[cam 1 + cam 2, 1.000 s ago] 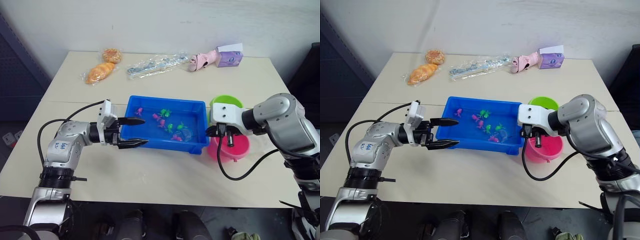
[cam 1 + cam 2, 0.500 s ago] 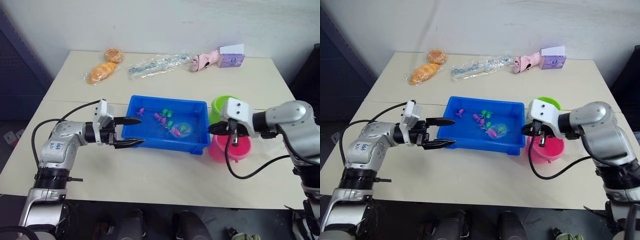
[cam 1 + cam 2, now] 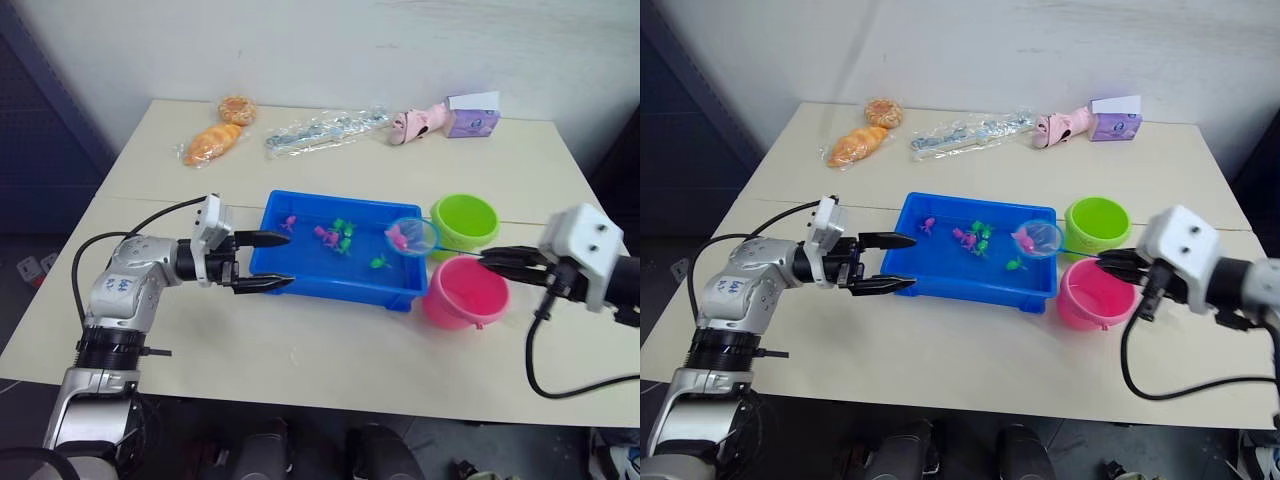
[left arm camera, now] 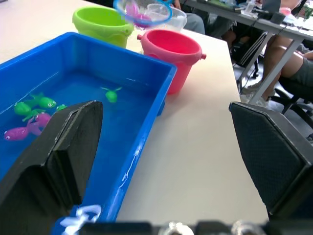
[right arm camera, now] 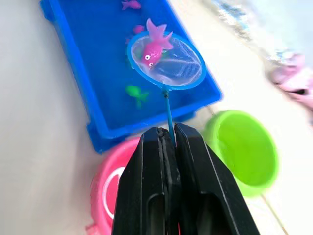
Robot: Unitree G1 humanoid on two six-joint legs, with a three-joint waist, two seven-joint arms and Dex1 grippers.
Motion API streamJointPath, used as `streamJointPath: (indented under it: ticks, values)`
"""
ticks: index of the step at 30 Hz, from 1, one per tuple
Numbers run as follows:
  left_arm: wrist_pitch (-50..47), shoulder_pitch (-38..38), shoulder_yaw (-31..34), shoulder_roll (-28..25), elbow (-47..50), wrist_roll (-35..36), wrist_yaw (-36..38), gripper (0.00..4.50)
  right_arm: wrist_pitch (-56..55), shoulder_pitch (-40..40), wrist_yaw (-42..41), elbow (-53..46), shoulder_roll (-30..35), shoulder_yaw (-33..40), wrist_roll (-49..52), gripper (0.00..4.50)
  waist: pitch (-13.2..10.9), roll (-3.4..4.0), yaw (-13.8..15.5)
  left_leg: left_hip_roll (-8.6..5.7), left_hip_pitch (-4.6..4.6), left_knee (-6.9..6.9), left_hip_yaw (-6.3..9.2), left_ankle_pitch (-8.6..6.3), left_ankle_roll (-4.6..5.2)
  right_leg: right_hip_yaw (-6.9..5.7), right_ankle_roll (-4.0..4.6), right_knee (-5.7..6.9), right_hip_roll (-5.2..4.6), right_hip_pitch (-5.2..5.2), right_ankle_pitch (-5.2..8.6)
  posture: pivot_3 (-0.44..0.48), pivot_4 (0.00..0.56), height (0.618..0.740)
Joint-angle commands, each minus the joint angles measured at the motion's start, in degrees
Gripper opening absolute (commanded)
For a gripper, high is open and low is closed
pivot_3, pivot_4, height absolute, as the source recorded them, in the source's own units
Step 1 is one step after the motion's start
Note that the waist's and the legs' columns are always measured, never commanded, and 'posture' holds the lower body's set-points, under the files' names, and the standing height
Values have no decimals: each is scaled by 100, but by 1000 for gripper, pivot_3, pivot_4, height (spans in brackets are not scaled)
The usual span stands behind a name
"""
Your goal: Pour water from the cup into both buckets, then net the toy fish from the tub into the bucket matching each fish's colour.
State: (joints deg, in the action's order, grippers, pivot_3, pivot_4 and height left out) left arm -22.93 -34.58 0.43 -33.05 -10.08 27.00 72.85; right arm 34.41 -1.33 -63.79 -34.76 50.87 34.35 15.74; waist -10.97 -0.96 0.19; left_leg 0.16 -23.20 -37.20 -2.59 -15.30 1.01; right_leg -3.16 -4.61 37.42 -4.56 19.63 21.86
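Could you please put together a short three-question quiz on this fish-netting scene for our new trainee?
1. True or false: the net holds a green fish.
2. Which gripper grips the net's handle? A) left gripper B) right gripper
3. Fill in: going by its colour, the netted fish belongs in the ____ bucket.

Key
1. False: the fish in the mesh is pink.
2. B. The right gripper is shut on the thin handle, while the left gripper is open at the end of the tub and holds nothing.
3. Pink: the pink bucket, beside the green bucket.

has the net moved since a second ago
Yes. The net rose out of the tub and now hangs above its right end, carrying a pink fish.
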Motion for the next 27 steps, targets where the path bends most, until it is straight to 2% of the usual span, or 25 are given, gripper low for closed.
streamJointPath:
  ticks: [1, 5, 13, 19, 23, 27]
  values:
    - [112, -181, -49, 82, -14, 42, 105, 4449, -532, 555, 171, -295, -158, 715, -156, 0, 0, 0, -3, -1, 1, -1, -1, 0, 0, 1, 0, 0, 0, 0, 0, 0, 150, 740]
    - [147, -299, -135, 219, -108, 31, 154, 4449, -1623, 1336, 331, -290, -543, 1114, -458, 0, 0, 0, -10, -1, 4, 1, -1, 1, 0, 1, -2, 1, 2, -1, 0, 0, 150, 740]
    - [-4, -330, -215, 438, 75, 121, 154, 4449, -3305, 2345, 808, 252, -1211, 1268, -874, 0, 1, 2, -17, -1, 16, 1, -6, 5, -6, 9, -3, -2, 4, -1, 1, 0, 150, 740]
    - [-127, -229, -227, 538, 264, 141, 93, 4449, -5122, 2795, 1312, 1050, -1259, 1094, -1700, 0, 1, 2, -27, -1, 19, 2, -9, 6, -8, 15, -3, -5, 4, -1, 1, 0, 150, 740]
    - [-207, -145, -236, 602, 419, 170, 12, 4449, -6124, 2798, 1848, 1461, -1264, 1045, -2159, 0, 1, 2, -32, -1, 29, 7, -15, 9, -13, 21, -4, -4, 4, -3, 2, 0, 150, 740]
    - [-226, -82, -225, 660, 526, 186, -65, 4449, -7504, 2850, 2696, 1949, -1108, 1127, -3383, 0, 1, 2, -23, -1, 31, 7, -16, 10, -14, 23, -4, -4, 4, -4, 2, 0, 150, 740]
